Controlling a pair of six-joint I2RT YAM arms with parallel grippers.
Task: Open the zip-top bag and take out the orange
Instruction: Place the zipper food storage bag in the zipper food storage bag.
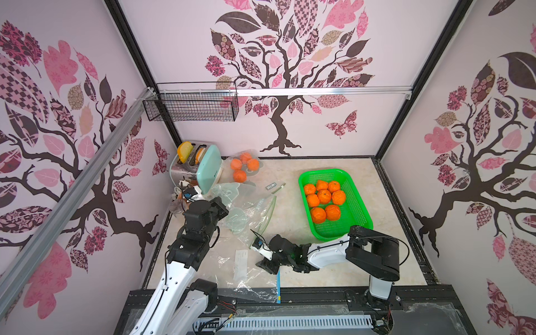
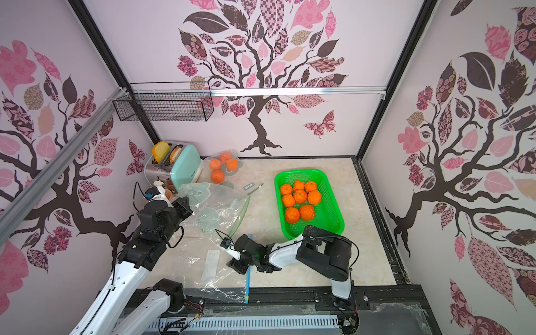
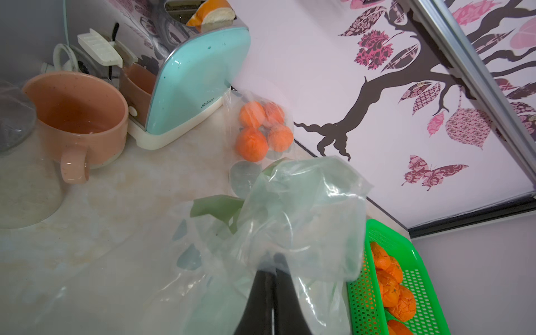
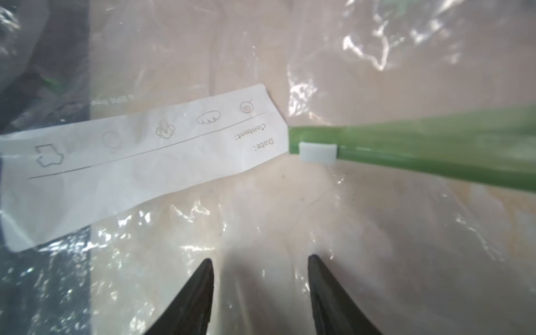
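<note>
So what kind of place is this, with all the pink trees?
It looks like a little pretend kitchen built for robots to practise in. There's a mint toaster and a pink mug on a marble-look counter, boxed in by tree-sticker walls.

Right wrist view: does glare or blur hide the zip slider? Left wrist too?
Right wrist view: white slider on the green zip strip is legible, glints speckle the clear film, right gripper soft. Left wrist view: hazy bag veils part of the green basket; left gripper blurred.
</note>
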